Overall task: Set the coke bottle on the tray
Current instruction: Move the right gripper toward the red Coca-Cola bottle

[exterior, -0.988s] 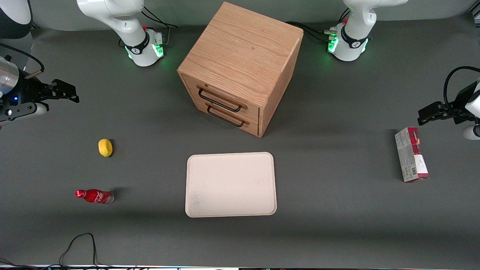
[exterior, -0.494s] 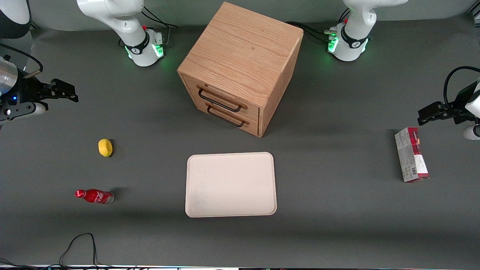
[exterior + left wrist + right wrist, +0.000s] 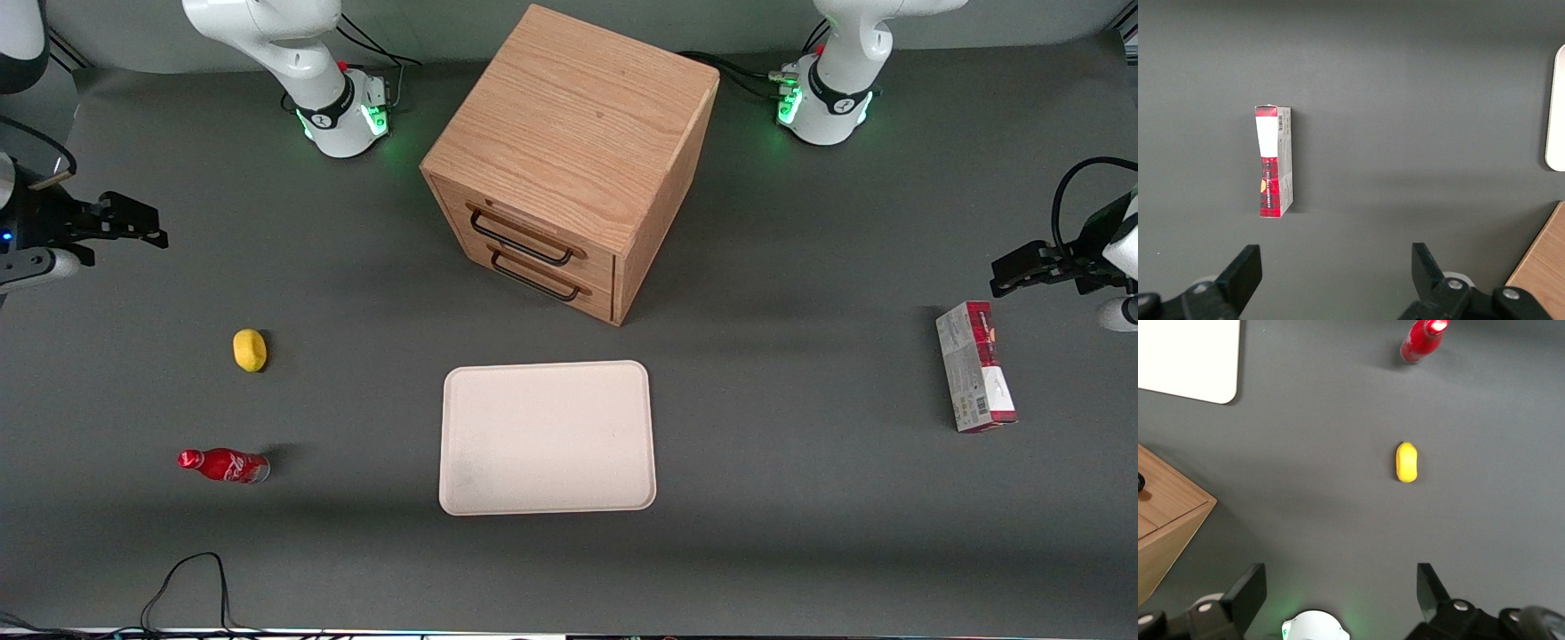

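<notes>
The coke bottle (image 3: 223,465) is a small slim red bottle with white script; it lies on its side on the dark table toward the working arm's end, nearer the front camera than the lemon. It also shows in the right wrist view (image 3: 1421,340). The pale cream-pink tray (image 3: 547,437) lies flat in front of the wooden cabinet; a corner of it shows in the right wrist view (image 3: 1198,367). My gripper (image 3: 151,227) is open and empty, held high above the table at the working arm's end, well apart from the bottle; it also shows in the right wrist view (image 3: 1341,590).
A yellow lemon (image 3: 250,349) lies between the gripper and the bottle. A wooden two-drawer cabinet (image 3: 569,151) stands mid-table. A red-and-white carton (image 3: 975,378) lies toward the parked arm's end. A black cable (image 3: 187,587) loops at the front edge.
My gripper has drifted a little toward the working arm's end of the table and slightly toward the front camera. The bottle, lemon and tray have not moved.
</notes>
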`<state>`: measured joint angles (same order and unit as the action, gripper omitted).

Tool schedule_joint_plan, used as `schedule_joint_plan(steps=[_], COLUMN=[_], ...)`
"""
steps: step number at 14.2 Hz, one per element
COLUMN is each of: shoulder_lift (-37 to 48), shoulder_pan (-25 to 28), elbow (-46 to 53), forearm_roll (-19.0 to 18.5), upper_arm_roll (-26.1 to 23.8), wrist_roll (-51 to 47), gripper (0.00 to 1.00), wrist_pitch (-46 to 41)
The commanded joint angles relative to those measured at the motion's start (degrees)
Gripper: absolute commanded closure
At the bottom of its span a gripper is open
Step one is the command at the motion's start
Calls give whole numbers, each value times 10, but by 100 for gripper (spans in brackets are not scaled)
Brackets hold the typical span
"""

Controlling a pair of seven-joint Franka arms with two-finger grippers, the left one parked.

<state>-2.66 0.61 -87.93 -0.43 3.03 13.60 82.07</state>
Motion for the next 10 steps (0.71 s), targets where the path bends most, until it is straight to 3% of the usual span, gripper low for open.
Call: schedule_joint_plan(steps=[1, 7, 10], shoulder_lift=[-103, -341, -365], shoulder_pan=[-7, -80, -84], elbow=[134, 417, 432], forearm_roll=[-7, -2, -2], upper_arm_roll=[1, -5, -15], wrist_roll=[6, 26, 25], gripper=[0, 0, 0], wrist_pitch=[-44, -68, -48])
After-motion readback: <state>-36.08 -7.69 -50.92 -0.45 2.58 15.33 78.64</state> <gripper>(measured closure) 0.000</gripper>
